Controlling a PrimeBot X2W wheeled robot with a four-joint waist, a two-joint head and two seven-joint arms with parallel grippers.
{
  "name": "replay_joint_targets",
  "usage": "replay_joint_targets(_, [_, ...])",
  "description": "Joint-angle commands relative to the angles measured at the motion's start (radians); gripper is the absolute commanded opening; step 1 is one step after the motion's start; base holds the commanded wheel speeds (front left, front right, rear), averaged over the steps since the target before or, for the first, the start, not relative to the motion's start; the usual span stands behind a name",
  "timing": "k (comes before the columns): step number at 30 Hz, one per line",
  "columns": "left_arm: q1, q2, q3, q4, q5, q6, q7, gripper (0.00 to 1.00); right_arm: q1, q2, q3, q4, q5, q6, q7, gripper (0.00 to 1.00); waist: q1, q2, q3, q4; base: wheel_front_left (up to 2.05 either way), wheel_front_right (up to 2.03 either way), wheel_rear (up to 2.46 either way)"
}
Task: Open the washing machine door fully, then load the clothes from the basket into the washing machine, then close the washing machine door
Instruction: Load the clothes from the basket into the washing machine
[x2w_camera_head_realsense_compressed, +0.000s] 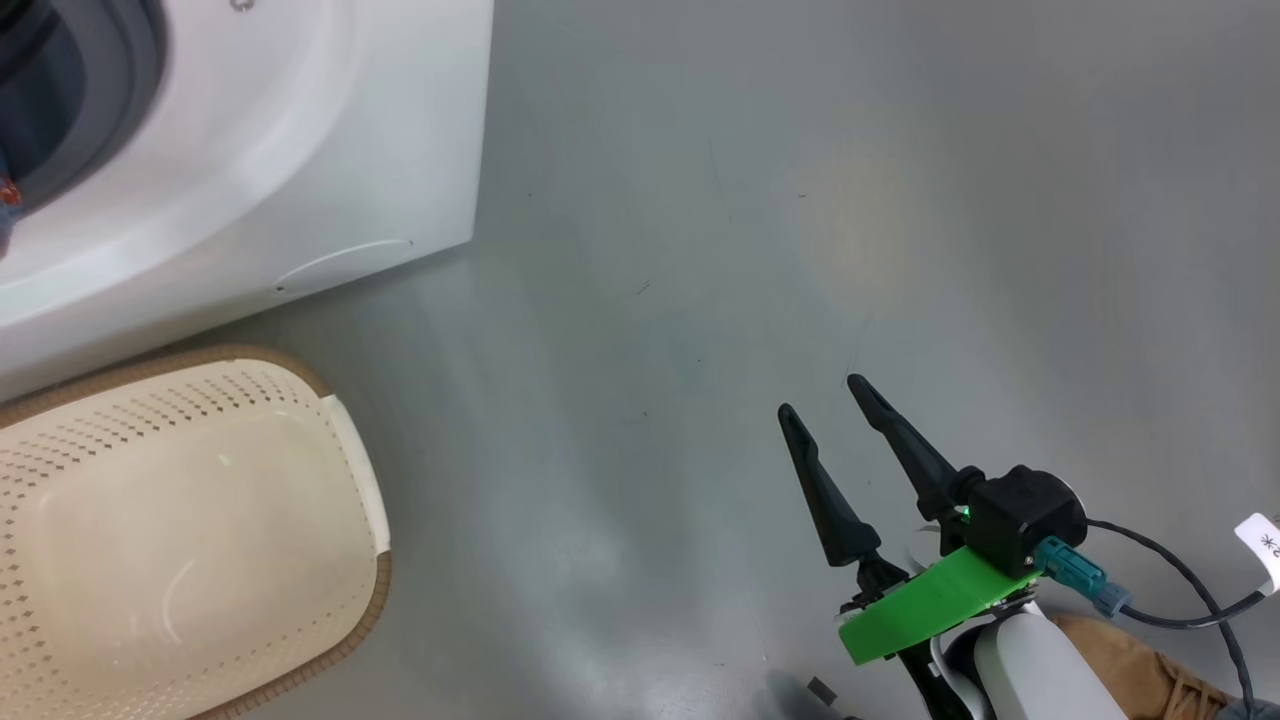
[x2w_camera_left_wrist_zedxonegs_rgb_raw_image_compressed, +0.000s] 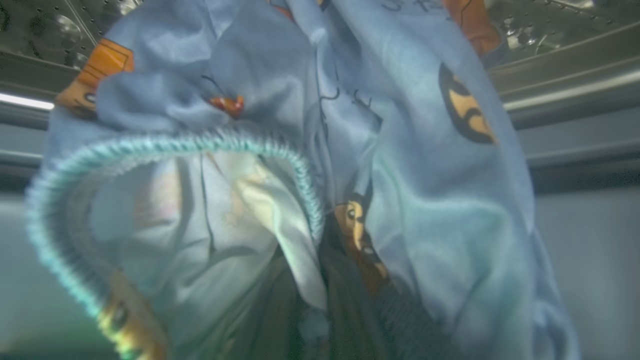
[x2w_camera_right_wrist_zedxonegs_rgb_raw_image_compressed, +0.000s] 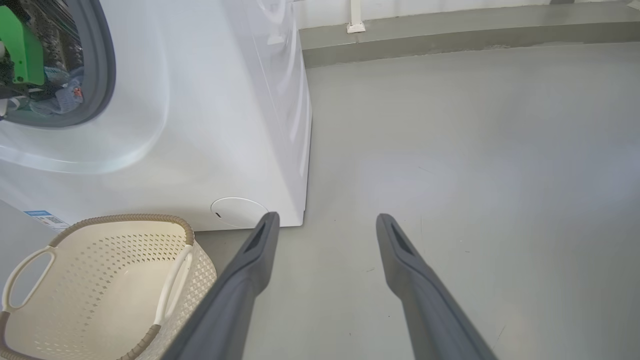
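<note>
Grey floor (x2w_camera_head_realsense_compressed: 700, 250) beneath my wide-open right gripper (x2w_camera_head_realsense_compressed: 820, 395), basket (x2w_camera_head_realsense_compressed: 200, 352) empty, clothes (x2w_camera_left_wrist_zedxonegs_rgb_raw_image_compressed: 425, 200) smothering my left gripper (x2w_camera_left_wrist_zedxonegs_rgb_raw_image_compressed: 345, 300) at the washing machine drum (x2w_camera_left_wrist_zedxonegs_rgb_raw_image_compressed: 550, 25), its grip unreadable: loading, I'd say, so next I release, withdraw, shut the door.

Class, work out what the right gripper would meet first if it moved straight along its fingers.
The right gripper would likely meet the grey floor beside the washing machine; depth unclear.

Right pincer (x2w_camera_right_wrist_zedxonegs_rgb_raw_image_compressed: 326, 220) gapes above grey floor (x2w_camera_right_wrist_zedxonegs_rgb_raw_image_compressed: 475, 150); basket (x2w_camera_right_wrist_zedxonegs_rgb_raw_image_compressed: 125, 218) sits empty — beside the washing machine (x2w_camera_right_wrist_zedxonegs_rgb_raw_image_compressed: 210, 125).
</note>
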Motion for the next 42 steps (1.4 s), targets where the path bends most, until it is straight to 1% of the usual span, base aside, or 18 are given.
replay_joint_targets(1, [-0.014,0.041,0.014,-0.01,-0.005,-0.008,-0.014,0.0,0.028,0.004,0.017,-0.023,0.012,0.002,-0.005,1.0,0.0,-0.0001,0.002,0.001,0.0,0.0,0.0])
replay_joint_targets(6, [-0.046,0.035,0.027,-0.018,-0.019,-0.005,-0.083,0.0,0.026,0.004,0.013,-0.024,0.019,0.002,-0.005,1.0,0.0,-0.0001,0.005,0.008,0.0,0.0,0.0])
replay_joint_targets(8, [-0.064,0.039,0.04,-0.024,-0.03,-0.01,-0.134,0.0,0.022,0.004,0.017,-0.024,0.021,0.002,-0.005,1.0,0.0,-0.0001,0.01,0.008,0.0,0.0,0.0])
replay_joint_targets(12, [-0.082,0.031,0.067,-0.021,-0.052,-0.002,-0.234,0.0,0.017,0.004,0.024,-0.026,0.029,0.002,-0.005,1.0,0.0,-0.0001,0.016,0.001,0.0,0.0,0.0])
replay_joint_targets(19, [-0.126,0.055,0.091,-0.005,-0.06,0.008,-0.382,0.0,0.032,0.004,0.03,-0.034,0.051,0.002,-0.005,1.0,0.0,-0.0001,0.039,-0.033,0.0,0.0,0.0])
replay_joint_targets(20, [-0.126,0.055,0.091,-0.005,-0.06,0.008,-0.382,0.0,0.032,0.004,0.03,-0.034,0.051,0.002,-0.005,1.0,0.0,-0.0001,0.039,-0.033,0.0,0.0,0.0])
replay_joint_targets(21, [-0.148,0.066,0.099,0.0,-0.061,0.015,-0.42,0.0,0.036,0.004,0.037,-0.037,0.06,0.002,-0.005,1.0,0.0,-0.0001,0.048,-0.047,0.0,0.0,0.0])
replay_joint_targets(23, [-0.159,0.073,0.101,0.003,-0.061,0.013,-0.437,0.0,0.038,0.004,0.04,-0.039,0.065,0.002,-0.005,1.0,0.0,-0.0001,0.053,-0.054,0.0,0.0,0.0])
replay_joint_targets(27, [-0.205,0.105,0.095,0.023,-0.045,0.023,-0.482,0.0,0.051,0.004,0.048,-0.049,0.086,0.002,-0.005,1.0,0.0,-0.0001,0.074,-0.082,0.0,0.0,0.0])
replay_joint_targets(36, [-0.324,0.191,0.091,0.057,-0.025,0.031,-0.536,0.0,0.094,0.004,0.063,-0.076,0.122,0.002,-0.005,1.0,0.0,-0.0001,0.129,-0.151,0.0,0.0,0.0])
replay_joint_targets(39, [-0.358,0.2,0.105,0.057,-0.038,0.029,-0.577,0.0,0.107,0.004,0.057,-0.088,0.13,0.002,-0.005,1.0,0.0,-0.0001,0.141,-0.157,0.0,0.0,0.0])
replay_joint_targets(42, [-0.377,0.202,0.097,0.065,-0.033,0.023,-0.598,0.0,0.12,0.004,0.05,-0.098,0.133,0.002,-0.005,1.0,0.0,-0.0001,0.148,-0.157,0.0,0.0,0.0])
